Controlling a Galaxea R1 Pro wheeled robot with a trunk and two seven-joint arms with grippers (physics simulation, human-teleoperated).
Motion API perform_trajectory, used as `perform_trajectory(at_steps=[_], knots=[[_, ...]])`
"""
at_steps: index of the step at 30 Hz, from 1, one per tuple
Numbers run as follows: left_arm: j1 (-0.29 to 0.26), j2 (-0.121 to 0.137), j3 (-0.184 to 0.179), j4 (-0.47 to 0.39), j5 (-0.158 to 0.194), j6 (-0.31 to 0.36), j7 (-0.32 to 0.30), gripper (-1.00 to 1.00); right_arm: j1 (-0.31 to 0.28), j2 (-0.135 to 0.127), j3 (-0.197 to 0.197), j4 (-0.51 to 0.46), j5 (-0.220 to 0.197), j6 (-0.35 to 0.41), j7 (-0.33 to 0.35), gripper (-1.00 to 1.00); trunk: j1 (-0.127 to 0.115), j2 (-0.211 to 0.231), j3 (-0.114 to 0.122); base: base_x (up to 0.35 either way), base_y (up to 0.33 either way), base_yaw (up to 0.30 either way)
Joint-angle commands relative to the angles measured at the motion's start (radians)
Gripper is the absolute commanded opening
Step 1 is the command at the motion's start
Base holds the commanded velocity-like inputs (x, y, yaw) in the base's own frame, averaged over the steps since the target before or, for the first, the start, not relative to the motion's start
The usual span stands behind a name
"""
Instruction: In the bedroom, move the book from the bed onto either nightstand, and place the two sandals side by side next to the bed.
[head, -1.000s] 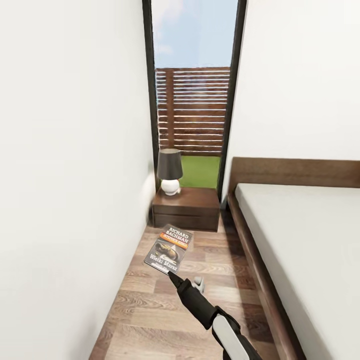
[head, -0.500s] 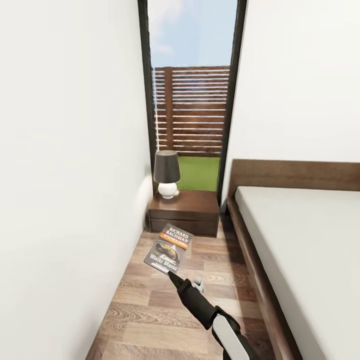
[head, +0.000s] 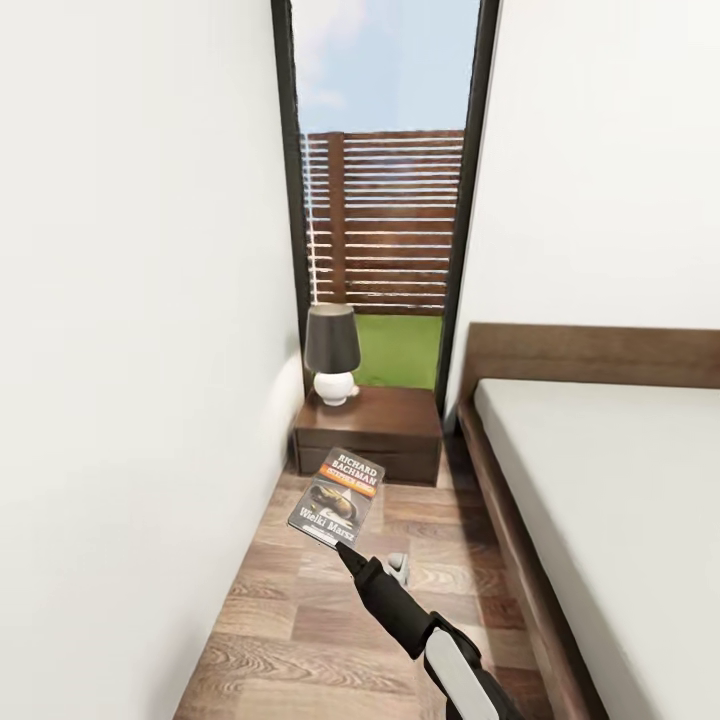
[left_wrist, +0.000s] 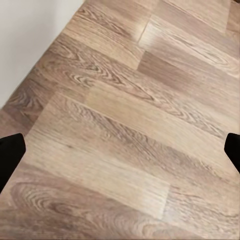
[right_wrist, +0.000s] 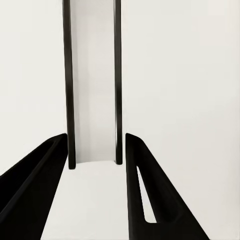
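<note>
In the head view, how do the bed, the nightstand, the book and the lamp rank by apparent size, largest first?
1. The bed, partly cut off by the frame.
2. The nightstand.
3. The book and the lamp look about alike; the book is held nearer the camera, so I would not rank them.

Home bedroom, simulator render. Evidence: low platform bed (head: 600, 500) with dark wood frame, headboard and plain grey mattress. Just left of the bed's head end, a small dark reddish-brown nightstand (head: 368, 432) with drawer fronts, carrying a table lamp (head: 331, 353) with a dark shade on a white base. Behind the nightstand, a tall black-framed window (head: 385, 200) shows a slatted brown fence, lawn and sky. White walls (head: 130, 350), wood-plank floor (head: 300, 620) running in a narrow aisle left of the bed.
</note>
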Motion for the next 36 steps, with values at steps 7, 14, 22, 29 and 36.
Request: perform_trajectory(at_steps=[7, 14, 22, 29, 36], knots=[[-0.001, 0.000, 0.009, 0.001, -0.007, -0.002, -0.004, 1.00, -0.001, 0.000, 0.000, 0.000, -0.013, 0.009, 0.001, -1.00, 0.000, 0.000, -0.001, 0.239, 0.000, -0.108], [-0.001, 0.000, 0.009, 0.001, -0.007, -0.002, -0.004, 1.00, -0.001, 0.000, 0.000, 0.000, -0.013, 0.009, 0.001, -1.00, 0.000, 0.000, -0.001, 0.239, 0.000, -0.106], [-0.001, -0.001, 0.009, 0.001, -0.007, -0.002, -0.004, 1.00, -0.001, 0.000, 0.000, 0.000, -0.013, 0.009, 0.001, -1.00, 0.000, 0.000, -0.001, 0.239, 0.000, -0.020], [-0.001, -0.001, 0.009, 0.001, -0.007, -0.002, -0.004, 1.00, -0.001, 0.000, 0.000, 0.000, -0.013, 0.009, 0.001, -1.00, 0.000, 0.000, -0.001, 0.239, 0.000, -0.003], [-0.001, -0.001, 0.009, 0.001, -0.007, -0.002, -0.004, 1.00, -0.001, 0.000, 0.000, 0.000, -0.014, 0.009, 0.001, -1.00, 0.000, 0.000, -0.001, 0.239, 0.000, 0.000]])
